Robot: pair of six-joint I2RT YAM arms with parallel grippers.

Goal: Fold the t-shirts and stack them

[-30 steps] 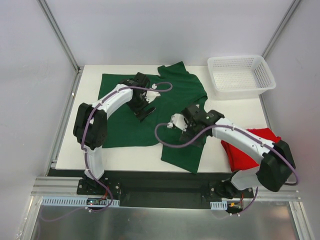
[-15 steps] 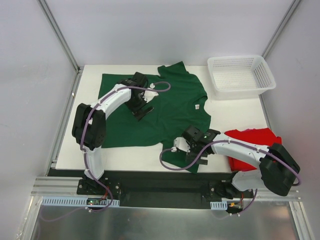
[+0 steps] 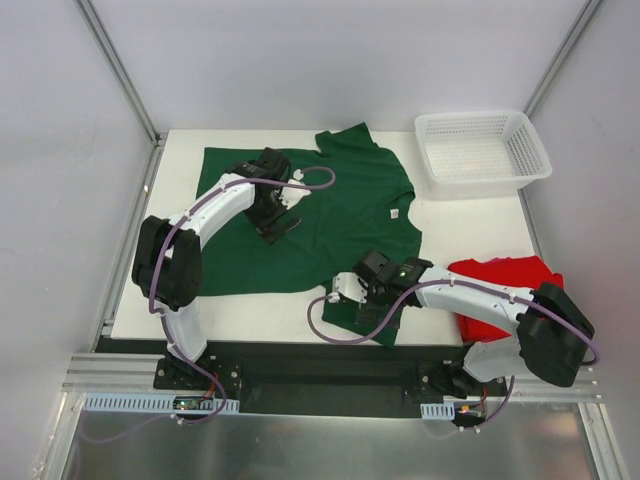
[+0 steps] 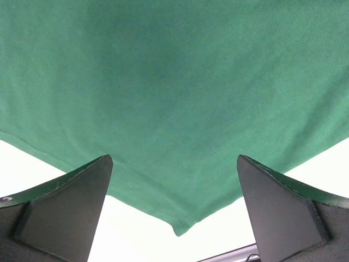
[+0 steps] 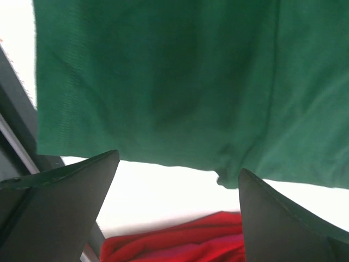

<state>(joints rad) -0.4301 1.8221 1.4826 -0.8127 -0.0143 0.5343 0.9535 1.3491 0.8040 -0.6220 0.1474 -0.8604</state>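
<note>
- Small white label point(image 3: 396, 213) on the dark green t-shirt point(image 3: 340, 215), right of its middle; too small to read any print.
- Green t-shirt spread flat over the left and middle of the table point(image 3: 260, 305), with one flap reaching to the near edge, right of centre.
- Bright red t-shirt point(image 3: 505, 275) bunched at the near right of the table, partly under the right arm and just beside the green flap.
- White mesh basket point(image 3: 483, 178) at the far right corner, close beside the green shirt, apart from the red one.
- Left gripper point(image 3: 279, 226) low over the green cloth, left of centre; fingers spread as wide as they go, nothing held, only green fabric point(image 4: 174, 82) and a hem corner below.
- Right gripper point(image 3: 385, 313) over the near flap; fingers likewise wide apart and holding nothing. Possibly brushing the cloth, hard to tell from above.
- From the right wrist: green hem point(image 5: 163, 109) ahead, a strip of white table, red cloth point(image 5: 180, 243) nearest.
- Compared with a second ago: right gripper gone from the middle of the shirt to the near flap, label uncovered, more of the red shirt showing.
- Left gripper shifted slightly left; both openings unchanged.
</note>
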